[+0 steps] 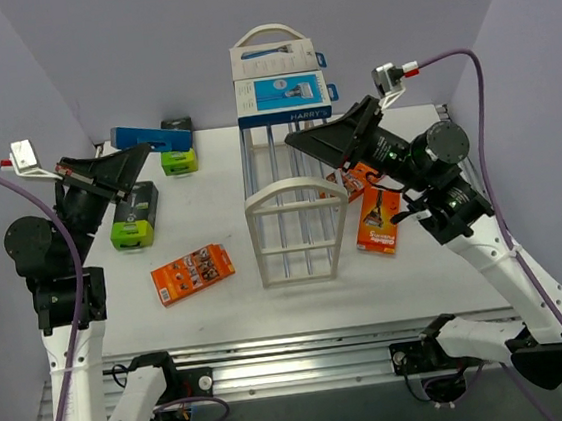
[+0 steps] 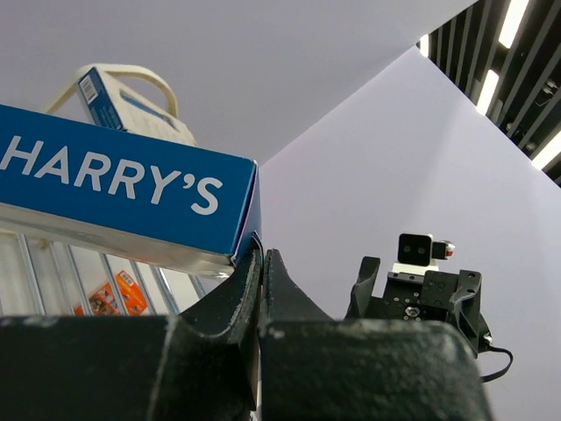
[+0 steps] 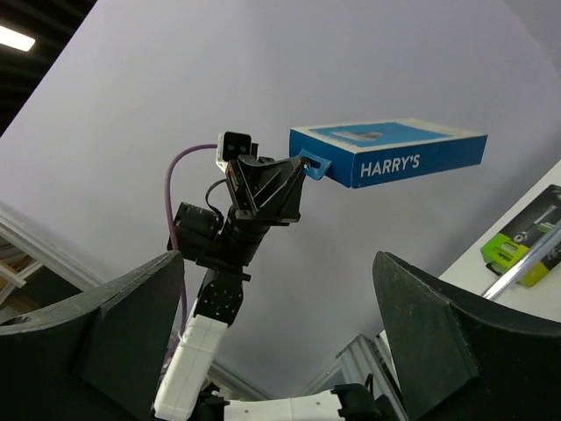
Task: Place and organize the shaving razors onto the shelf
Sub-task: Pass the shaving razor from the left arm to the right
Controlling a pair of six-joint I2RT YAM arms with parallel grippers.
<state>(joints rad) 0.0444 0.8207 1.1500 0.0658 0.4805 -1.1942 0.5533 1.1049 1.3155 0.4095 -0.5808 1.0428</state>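
My left gripper (image 1: 142,152) is shut on the hang tab of a blue HARRY'S razor box (image 1: 153,137), held above the table's far left; the left wrist view shows the box (image 2: 114,189) right at the closed tips (image 2: 261,254). In the right wrist view that box (image 3: 394,153) hangs from the left gripper (image 3: 302,167). My right gripper (image 1: 318,131) stands open and holds nothing, beside the top of the cream shelf (image 1: 297,219), its fingers (image 3: 412,307) wide apart. Two blue-and-white razor boxes (image 1: 284,95) sit on the shelf's far end.
On the left of the table lie two black-and-lime boxes and an orange box (image 1: 192,273). Two orange boxes (image 1: 377,218) lie right of the shelf, under the right arm.
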